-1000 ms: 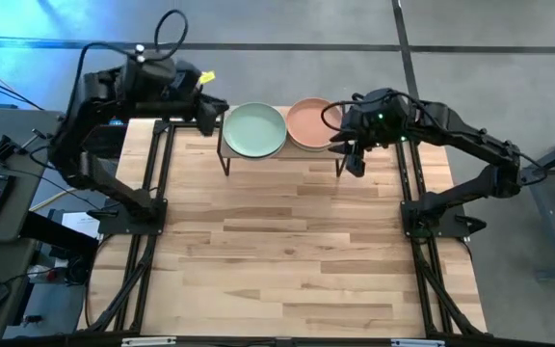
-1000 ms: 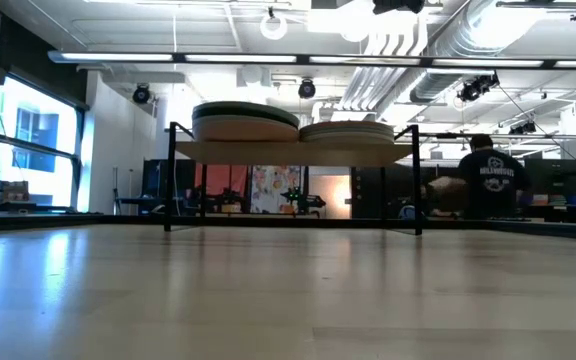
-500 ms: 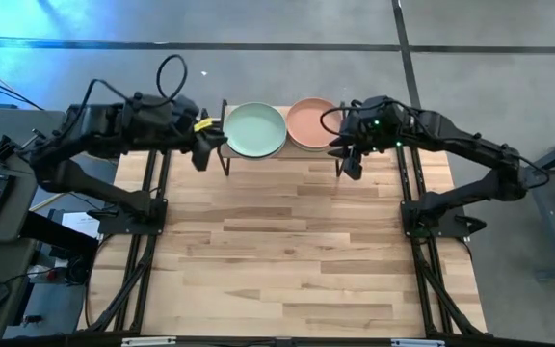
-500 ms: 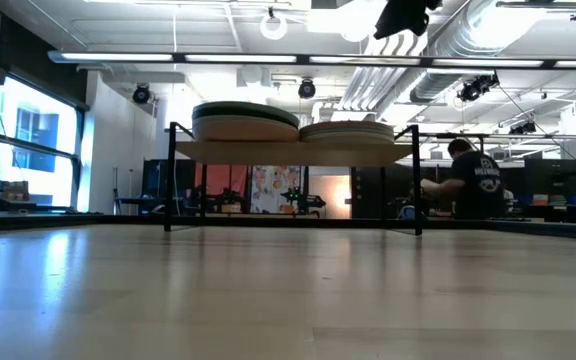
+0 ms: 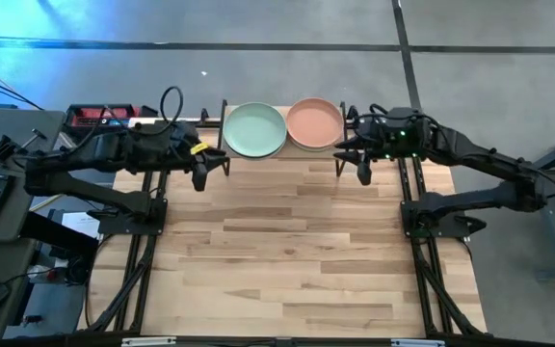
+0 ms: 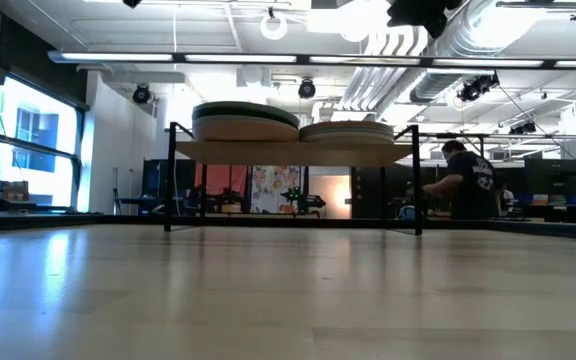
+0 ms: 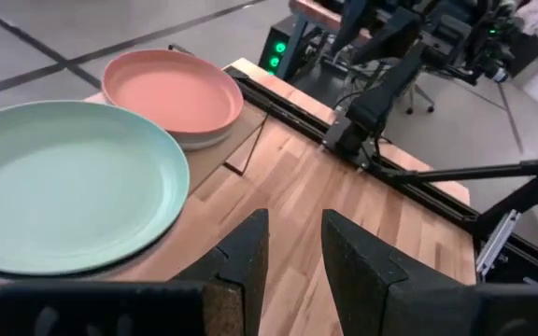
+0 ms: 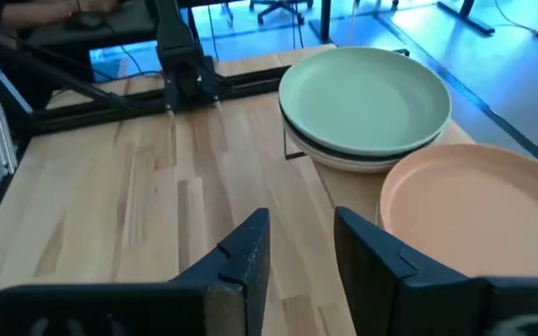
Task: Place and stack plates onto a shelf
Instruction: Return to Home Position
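High view: the shelf [image 5: 292, 152] holds a green-topped stack [image 5: 254, 129] and a peach-topped stack [image 5: 314, 122]; left claw [image 7: 292, 224] and right claw [image 8: 297, 229] flank it, slightly spread.

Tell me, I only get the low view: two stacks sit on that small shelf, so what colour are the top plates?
Observer: A pale green plate tops the stack nearer the left arm, a peach plate the other.
Operator: Where are the arms?
Observer: The left arm reaches to one end of the shelf, the right arm to the other; neither is over the plates.
Operator: Holding anything?
Observer: No, both arms' jaws are open and empty.
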`<action>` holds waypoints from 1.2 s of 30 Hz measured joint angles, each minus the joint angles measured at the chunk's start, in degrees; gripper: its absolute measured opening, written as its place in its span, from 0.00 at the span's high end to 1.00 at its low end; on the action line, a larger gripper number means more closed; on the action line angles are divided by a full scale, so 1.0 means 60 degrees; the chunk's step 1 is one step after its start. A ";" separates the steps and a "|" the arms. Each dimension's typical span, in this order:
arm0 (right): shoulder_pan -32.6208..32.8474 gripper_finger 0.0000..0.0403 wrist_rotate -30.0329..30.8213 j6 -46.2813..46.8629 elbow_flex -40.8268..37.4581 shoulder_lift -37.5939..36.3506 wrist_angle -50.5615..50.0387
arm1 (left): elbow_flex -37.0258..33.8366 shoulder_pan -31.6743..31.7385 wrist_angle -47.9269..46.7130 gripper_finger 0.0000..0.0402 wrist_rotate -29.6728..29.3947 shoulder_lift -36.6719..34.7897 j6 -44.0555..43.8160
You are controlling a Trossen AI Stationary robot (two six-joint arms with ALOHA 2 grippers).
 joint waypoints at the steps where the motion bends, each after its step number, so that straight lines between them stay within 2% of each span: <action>1: 0.0000 0.75 0.0000 0.0118 -0.0296 -0.0216 0.0150 | -0.0280 0.0000 0.0241 0.78 0.0087 -0.0122 0.0056; 8: 0.0000 0.75 -0.0112 0.0795 -0.1891 -0.1287 0.1393 | -0.2026 0.0000 0.1790 0.78 0.0740 -0.0960 0.0243; 12: 0.0000 0.75 -0.0142 0.1322 -0.2496 -0.1571 0.1692 | -0.2934 0.0000 0.2559 0.78 0.0759 -0.1462 0.0288; 16: 0.0000 0.75 -0.0146 0.1882 -0.2916 -0.1676 0.2021 | -0.3795 0.0004 0.3384 0.78 0.1268 -0.1983 0.0468; 22: 0.0111 0.75 -0.0132 0.2755 -0.3240 -0.1675 0.2496 | -0.4875 -0.0072 0.4281 0.78 0.2133 -0.2689 0.0797; 26: 0.0533 0.75 -0.0073 0.2891 -0.3248 -0.1673 0.2539 | -0.5430 -0.0260 0.4488 0.78 0.2204 -0.3100 0.1137; 32: 0.1346 0.75 0.1003 0.3075 -0.3248 -0.1487 0.2499 | -0.6236 -0.0564 0.4772 0.78 0.2207 -0.3648 0.1695; 36: 0.1815 0.75 0.1333 0.3282 -0.3248 -0.1239 0.2552 | -0.6923 -0.0803 0.5194 0.78 0.2204 -0.4049 0.2178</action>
